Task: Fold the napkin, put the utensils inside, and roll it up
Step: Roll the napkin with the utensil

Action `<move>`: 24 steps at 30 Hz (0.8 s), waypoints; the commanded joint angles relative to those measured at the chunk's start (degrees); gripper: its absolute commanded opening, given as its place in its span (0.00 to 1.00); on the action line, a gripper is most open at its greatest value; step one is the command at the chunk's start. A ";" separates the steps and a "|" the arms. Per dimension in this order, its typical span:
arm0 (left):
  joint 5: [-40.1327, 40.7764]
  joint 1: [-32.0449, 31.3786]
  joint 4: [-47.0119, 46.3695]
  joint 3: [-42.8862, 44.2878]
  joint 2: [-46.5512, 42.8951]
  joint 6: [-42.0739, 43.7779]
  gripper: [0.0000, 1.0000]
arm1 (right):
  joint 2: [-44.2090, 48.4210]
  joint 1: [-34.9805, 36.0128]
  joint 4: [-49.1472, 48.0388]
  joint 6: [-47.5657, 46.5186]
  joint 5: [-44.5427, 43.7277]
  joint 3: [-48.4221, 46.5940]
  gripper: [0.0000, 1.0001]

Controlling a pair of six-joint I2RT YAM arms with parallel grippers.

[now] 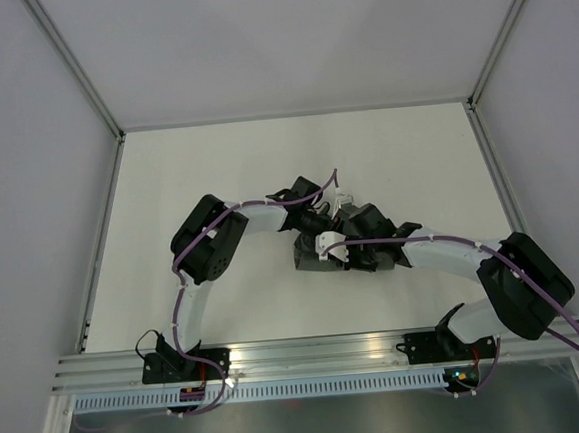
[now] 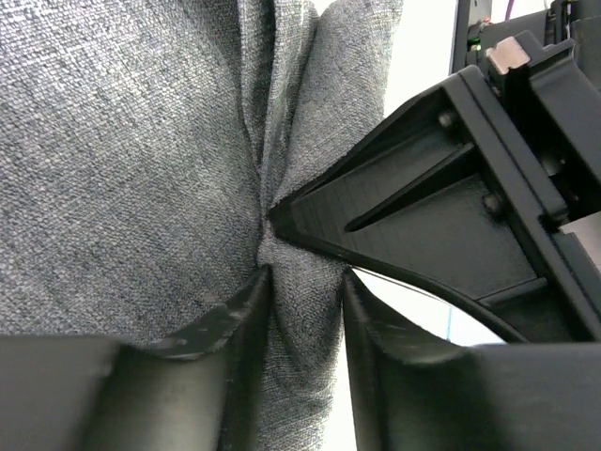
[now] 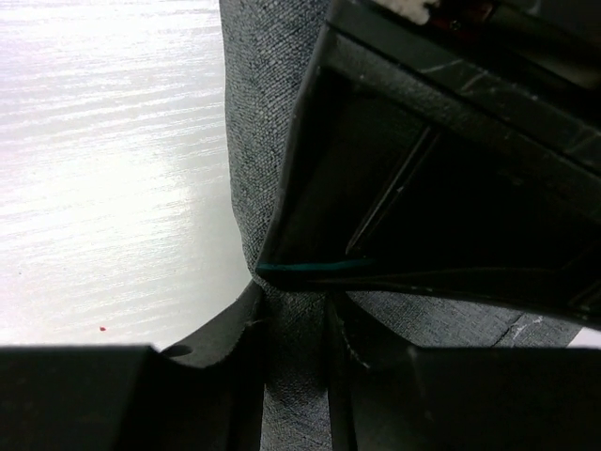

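The dark grey napkin (image 1: 307,254) lies bunched in a small bundle at the middle of the table, mostly under both grippers. My left gripper (image 1: 320,226) is opening around a fold of the napkin (image 2: 141,160), with fabric between its fingertips (image 2: 239,310). My right gripper (image 1: 341,254) is shut on a fold of the napkin (image 3: 258,113), right against the left one. The right gripper's black finger (image 2: 423,221) shows in the left wrist view, and the left gripper's body (image 3: 441,169) shows in the right wrist view. No utensils are in view.
The white table (image 1: 217,182) is enclosed by pale walls with metal rails along its left, right and back edges. An aluminium rail (image 1: 310,350) carrying both arm bases runs along the near edge.
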State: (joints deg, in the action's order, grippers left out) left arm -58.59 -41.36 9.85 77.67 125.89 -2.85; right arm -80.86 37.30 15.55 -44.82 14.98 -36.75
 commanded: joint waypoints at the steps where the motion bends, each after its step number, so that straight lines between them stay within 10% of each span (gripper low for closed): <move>1: 4.98 0.14 2.99 -1.91 -1.95 -1.45 0.44 | -2.37 0.23 2.72 -0.53 1.27 -2.00 0.19; 24: 28.77 16.57 -17.57 -18.68 -28.05 -15.95 0.50 | -21.96 -8.47 29.97 -6.60 18.85 -22.65 0.13</move>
State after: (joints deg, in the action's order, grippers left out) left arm -36.12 -26.48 0.05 62.92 103.85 -13.65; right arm -98.52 30.00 37.87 -49.01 29.28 -57.17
